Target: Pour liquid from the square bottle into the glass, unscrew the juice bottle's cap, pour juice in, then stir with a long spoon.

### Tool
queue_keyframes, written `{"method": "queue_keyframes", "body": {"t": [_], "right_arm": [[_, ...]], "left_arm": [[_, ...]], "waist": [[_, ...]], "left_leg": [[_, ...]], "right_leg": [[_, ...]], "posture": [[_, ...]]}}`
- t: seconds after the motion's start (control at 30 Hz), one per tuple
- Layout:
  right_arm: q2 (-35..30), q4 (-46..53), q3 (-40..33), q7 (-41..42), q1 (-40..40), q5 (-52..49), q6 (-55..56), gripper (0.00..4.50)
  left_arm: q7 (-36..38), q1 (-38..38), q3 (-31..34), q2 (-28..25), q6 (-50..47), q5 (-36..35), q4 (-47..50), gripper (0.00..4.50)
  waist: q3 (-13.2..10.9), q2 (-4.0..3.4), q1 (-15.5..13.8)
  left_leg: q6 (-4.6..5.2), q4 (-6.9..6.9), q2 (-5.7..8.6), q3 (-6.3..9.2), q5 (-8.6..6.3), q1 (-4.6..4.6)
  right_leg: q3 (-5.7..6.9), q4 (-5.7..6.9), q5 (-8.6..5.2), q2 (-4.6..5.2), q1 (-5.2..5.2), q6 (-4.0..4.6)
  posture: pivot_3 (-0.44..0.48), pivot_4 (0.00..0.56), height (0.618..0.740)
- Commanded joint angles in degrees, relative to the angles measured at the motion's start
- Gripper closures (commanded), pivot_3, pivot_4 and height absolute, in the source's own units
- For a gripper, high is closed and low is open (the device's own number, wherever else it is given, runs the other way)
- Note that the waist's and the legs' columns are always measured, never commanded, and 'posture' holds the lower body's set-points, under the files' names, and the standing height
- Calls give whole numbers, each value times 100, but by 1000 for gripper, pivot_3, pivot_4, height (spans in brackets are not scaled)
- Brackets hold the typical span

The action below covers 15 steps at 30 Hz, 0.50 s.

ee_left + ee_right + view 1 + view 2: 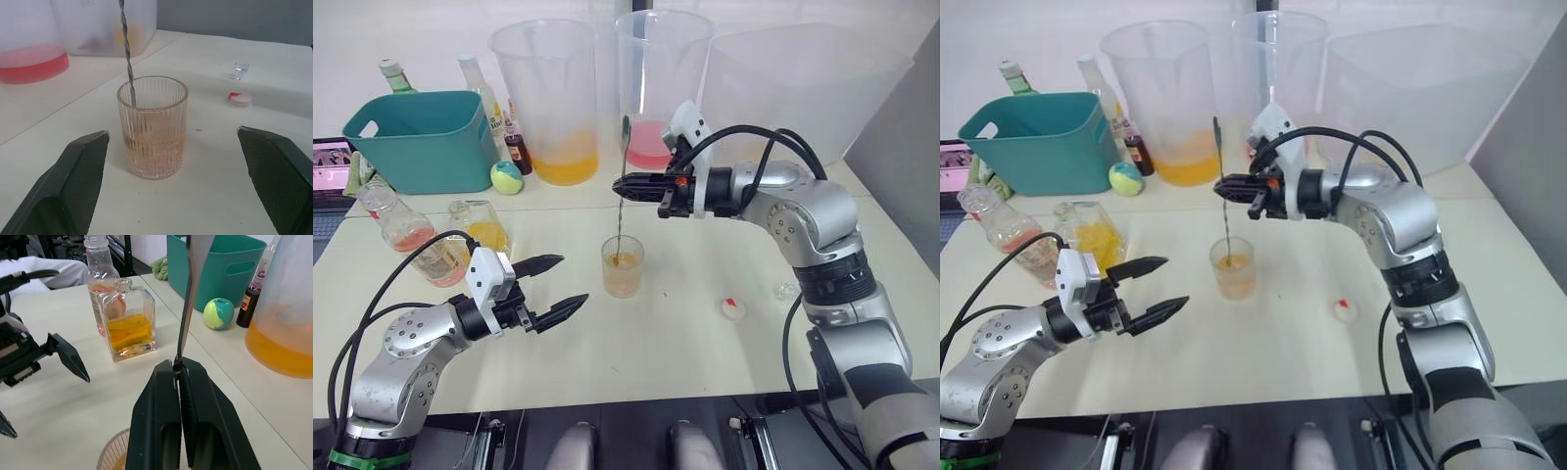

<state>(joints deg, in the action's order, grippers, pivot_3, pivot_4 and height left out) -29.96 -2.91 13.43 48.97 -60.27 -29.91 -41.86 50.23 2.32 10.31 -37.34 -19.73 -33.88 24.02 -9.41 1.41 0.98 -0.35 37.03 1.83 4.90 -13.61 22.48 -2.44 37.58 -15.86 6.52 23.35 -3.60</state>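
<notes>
The glass (623,266), a small ribbed tumbler, stands mid-table holding a little orange-pink liquid. The long spoon (623,211) stands almost upright with its lower end inside the glass. My right gripper (625,184) is shut on the twisted stem above the glass. My left gripper (573,279) is open, well above the table just left of the glass and touching nothing. The square bottle (484,227), with yellow-orange liquid, stands at the left. Beside it is the uncapped juice bottle (406,230). Its cap (734,307) lies right of the glass.
A small clear stopper (787,291) lies past the cap. At the back stand a teal basket (421,137), a pitcher with orange liquid (548,98), one with pink liquid (656,88), and a large clear tub (793,88). A yellow-green ball (506,177) and a small dark bottle (517,152) sit nearby.
</notes>
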Motion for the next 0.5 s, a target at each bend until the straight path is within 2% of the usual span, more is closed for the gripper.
{"method": "queue_keyframes", "body": {"t": [0.03, 0.33, 0.5], "right_arm": [[-157, 146, -156, 230, -242, 201, 126, 4500], [-211, 735, -310, 467, -193, 9, -478, 4500], [-31, 914, -504, 403, -143, -252, -851, 4500]], "left_arm": [[-5, -7, 148, -63, 73, -35, 164, 67], [-11, -7, 149, -87, 32, -61, 184, 67], [-28, 0, 155, -107, 14, -55, 181, 67]], "waist": [[0, 0, -3], [0, 0, -4], [0, 0, -2]], "left_leg": [[0, 0, 0, 0, 0, 0], [0, 0, 0, 1, 0, 3], [0, 0, 0, 2, 0, 3]], "right_leg": [[0, 0, 0, 0, 0, 0], [0, -1, 0, 1, 2, 0], [0, -1, 0, 1, 2, 0]], "posture": [[0, 150, 729], [0, 150, 729], [0, 150, 729]]}}
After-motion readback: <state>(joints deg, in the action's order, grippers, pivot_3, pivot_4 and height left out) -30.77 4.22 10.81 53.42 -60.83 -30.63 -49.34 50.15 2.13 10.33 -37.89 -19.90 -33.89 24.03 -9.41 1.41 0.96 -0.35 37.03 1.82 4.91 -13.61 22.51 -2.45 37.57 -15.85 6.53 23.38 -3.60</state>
